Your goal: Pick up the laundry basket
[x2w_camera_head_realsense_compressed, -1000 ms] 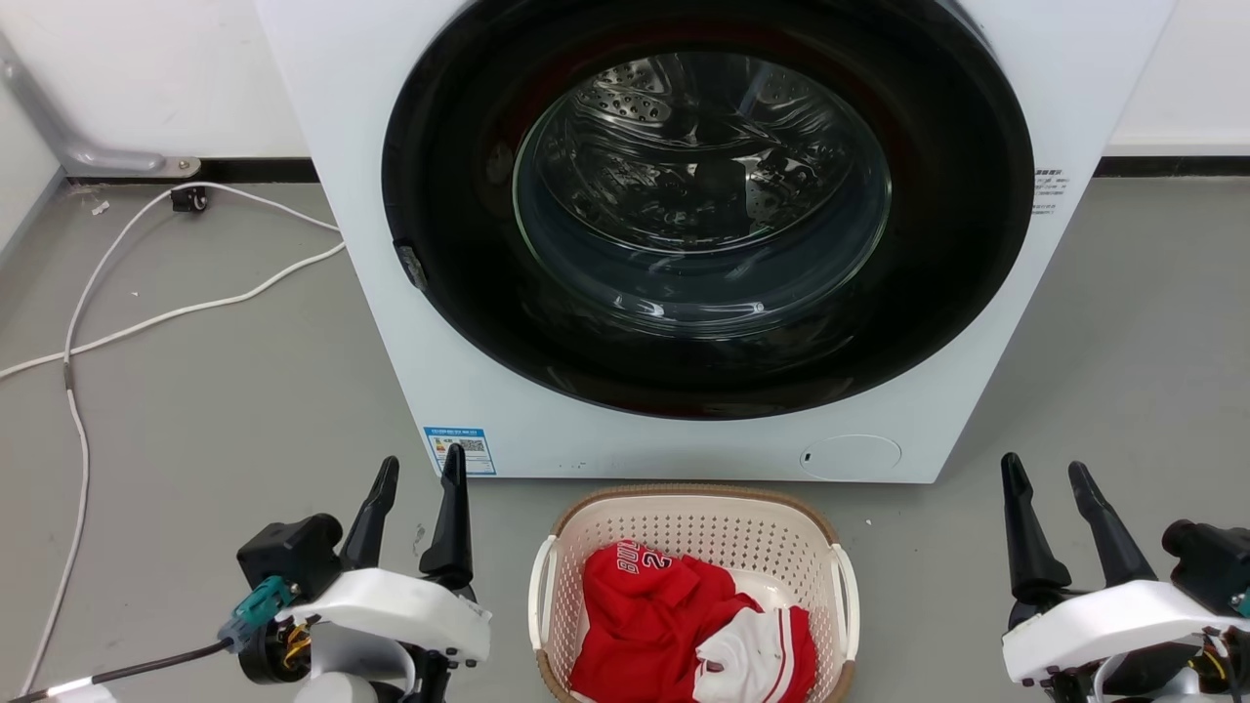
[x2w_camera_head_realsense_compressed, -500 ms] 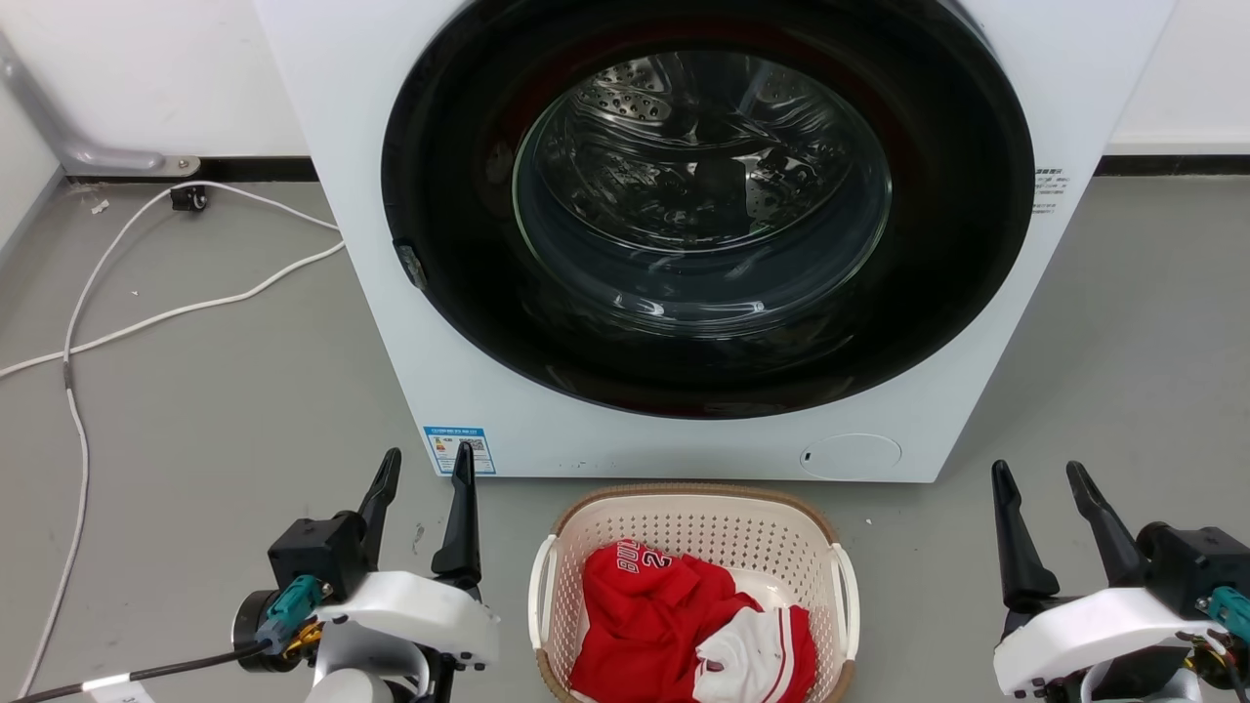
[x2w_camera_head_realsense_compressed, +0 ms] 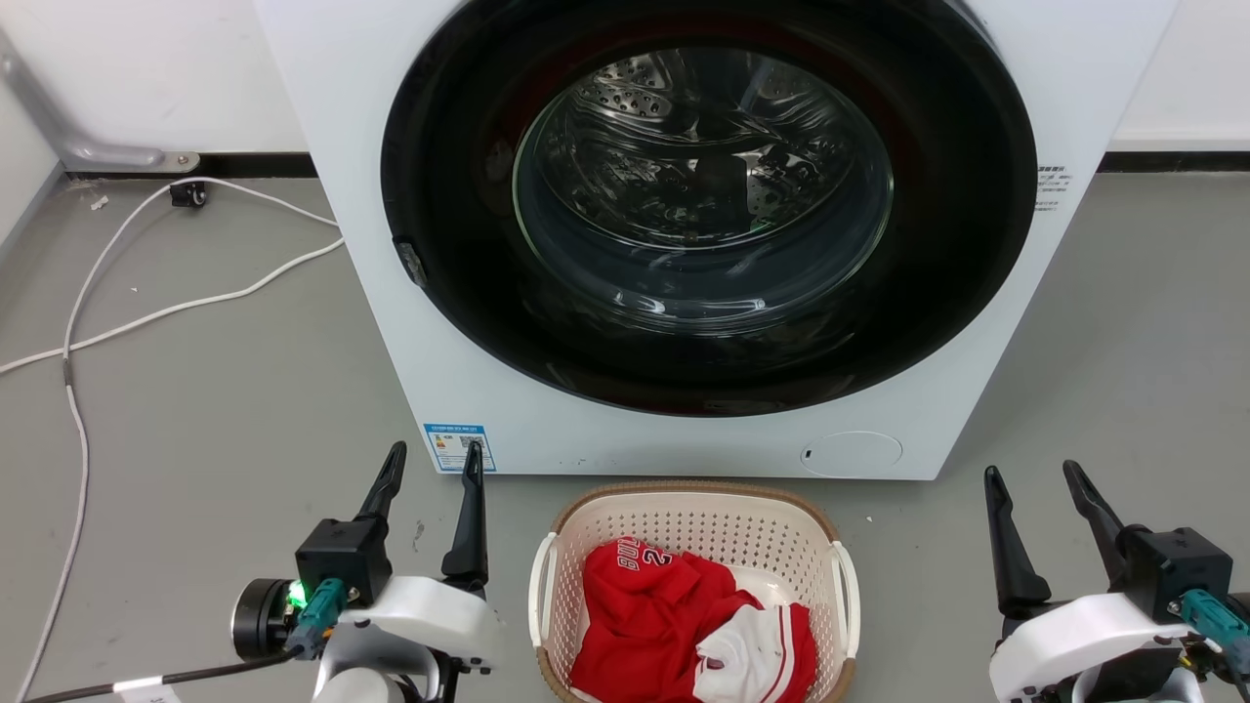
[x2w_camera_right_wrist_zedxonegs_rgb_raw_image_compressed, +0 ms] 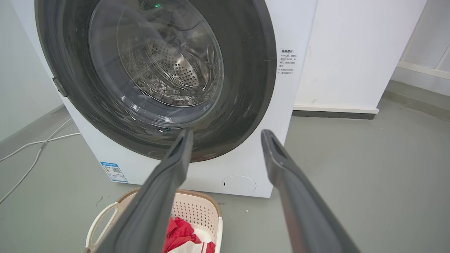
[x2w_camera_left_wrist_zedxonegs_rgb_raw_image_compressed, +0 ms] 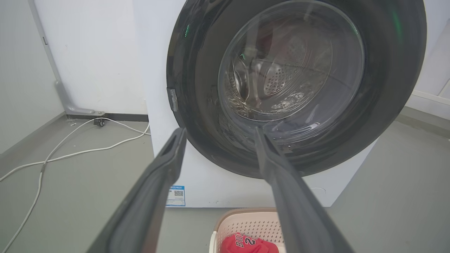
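The laundry basket [x2w_camera_head_realsense_compressed: 703, 527] stands on the grey floor [x2w_camera_head_realsense_compressed: 1123, 371] between the two grippers, just inboard of the left gripper [x2w_camera_head_realsense_compressed: 436, 451] and well inboard of the right gripper [x2w_camera_head_realsense_compressed: 1032, 470]. Neither gripper touches it. Both grippers have their fingers spread, hold nothing, and point forward at the washing machine [x2w_camera_head_realsense_compressed: 322, 98]. The basket holds a red jersey [x2w_camera_head_realsense_compressed: 645, 605] with the white lettering "BUL" and a "2" partly readable, and a white garment [x2w_camera_head_realsense_compressed: 747, 654]. Just beyond the left fingertips, a blue label [x2w_camera_head_realsense_compressed: 444, 449] with a QR code sits on the machine front; its text is too small to read. The closed round door [x2w_camera_head_realsense_compressed: 703, 195] lies beyond. A white cable [x2w_camera_head_realsense_compressed: 146, 317] runs outboard of the left gripper.
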